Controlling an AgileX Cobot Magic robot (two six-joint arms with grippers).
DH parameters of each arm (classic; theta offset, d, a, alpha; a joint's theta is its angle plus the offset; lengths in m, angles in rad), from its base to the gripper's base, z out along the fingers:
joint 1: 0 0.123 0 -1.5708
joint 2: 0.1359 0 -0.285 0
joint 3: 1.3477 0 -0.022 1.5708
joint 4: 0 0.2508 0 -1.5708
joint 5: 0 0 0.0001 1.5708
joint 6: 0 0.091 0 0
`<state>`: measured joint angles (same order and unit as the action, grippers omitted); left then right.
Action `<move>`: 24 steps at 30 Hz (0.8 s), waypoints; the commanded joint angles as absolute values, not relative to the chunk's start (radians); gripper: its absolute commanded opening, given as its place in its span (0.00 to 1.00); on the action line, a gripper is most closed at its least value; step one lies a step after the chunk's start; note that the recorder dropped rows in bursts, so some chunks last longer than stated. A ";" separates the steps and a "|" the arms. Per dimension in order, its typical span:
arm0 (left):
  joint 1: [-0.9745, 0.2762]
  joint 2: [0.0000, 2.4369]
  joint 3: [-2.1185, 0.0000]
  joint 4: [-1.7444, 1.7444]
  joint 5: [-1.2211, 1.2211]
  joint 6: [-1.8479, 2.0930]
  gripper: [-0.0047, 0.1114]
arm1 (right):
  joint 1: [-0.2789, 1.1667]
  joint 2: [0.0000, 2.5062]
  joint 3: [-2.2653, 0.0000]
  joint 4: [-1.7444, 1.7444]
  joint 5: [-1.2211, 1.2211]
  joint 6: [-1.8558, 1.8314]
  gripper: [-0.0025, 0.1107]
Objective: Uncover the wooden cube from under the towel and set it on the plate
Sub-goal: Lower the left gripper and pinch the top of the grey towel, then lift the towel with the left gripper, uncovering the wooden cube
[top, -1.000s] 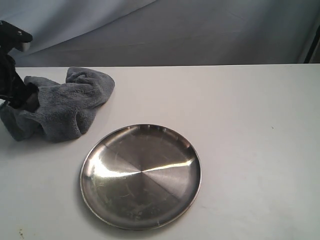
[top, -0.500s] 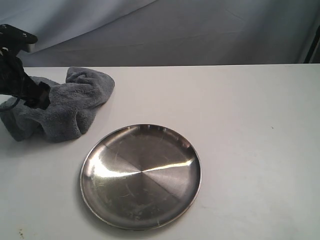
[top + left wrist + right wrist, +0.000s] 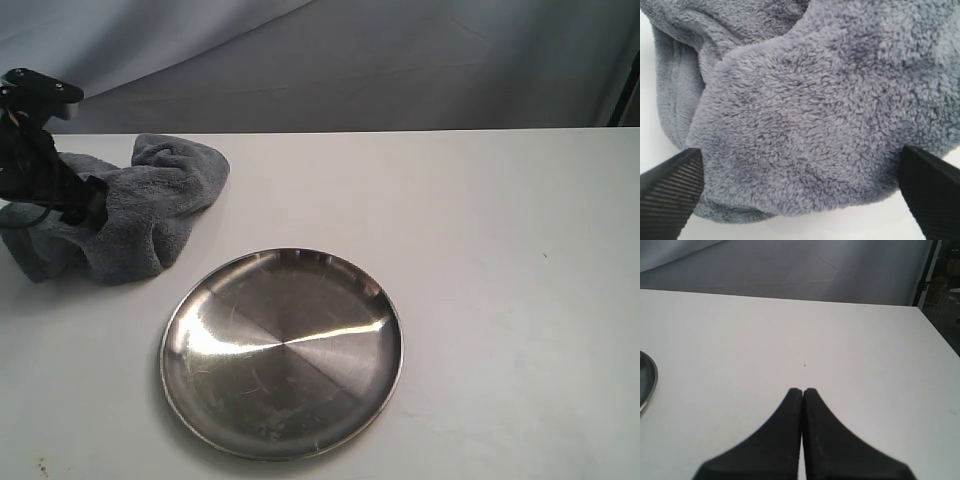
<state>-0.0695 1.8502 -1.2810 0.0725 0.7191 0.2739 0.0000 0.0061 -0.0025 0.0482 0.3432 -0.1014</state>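
Nothing of the task is finished, as far as the views show. The thick, fluffy blue-grey plush towel (image 3: pixel 140 205) lies bunched in a heap on the white counter (image 3: pixel 480 250). It sits at about ten o'clock from the round, shiny stainless-steel plate (image 3: pixel 282 350), near its rim but not touching it. The plate is bare. The light tan wooden cube shows in no view. Given the task and the height of the heap, it probably sits under the cloth, but no edge or corner peeks out.

In the exterior view the left gripper (image 3: pixel 800 152) is down at the nine o'clock end of the heap. In the left wrist view its black ribbed fingers (image 3: pixel 667 197) stand wide apart, one on either side of a plump fold, clamped on nothing. Whether they already touch the pile is hard to tell. The step in hand looks like taking hold of the towel. Still to do are pulling it clear, picking up the cube and carrying it toward four o'clock onto the plate.

The right gripper (image 3: pixel 802 392) is outside the exterior view. Its own camera shows the fingers pressed together and empty above bare counter, with only a sliver of the plate's rim in sight. The left arm is cut off by the exterior frame, and its fingertips are lost against the cloth there.
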 commanded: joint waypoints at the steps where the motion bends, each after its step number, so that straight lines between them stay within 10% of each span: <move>1: -0.069 1.854 -1.286 0.019 0.704 0.262 0.94 | 0.001 0.000 0.000 0.052 0.343 -0.098 0.02; 18: -0.069 1.913 -1.286 0.006 0.730 0.267 0.92 | 0.001 0.000 0.000 0.052 0.343 -0.098 0.02; 24: -0.069 1.913 -1.286 0.009 0.737 0.267 0.58 | 0.001 0.000 0.000 0.052 0.343 -0.098 0.02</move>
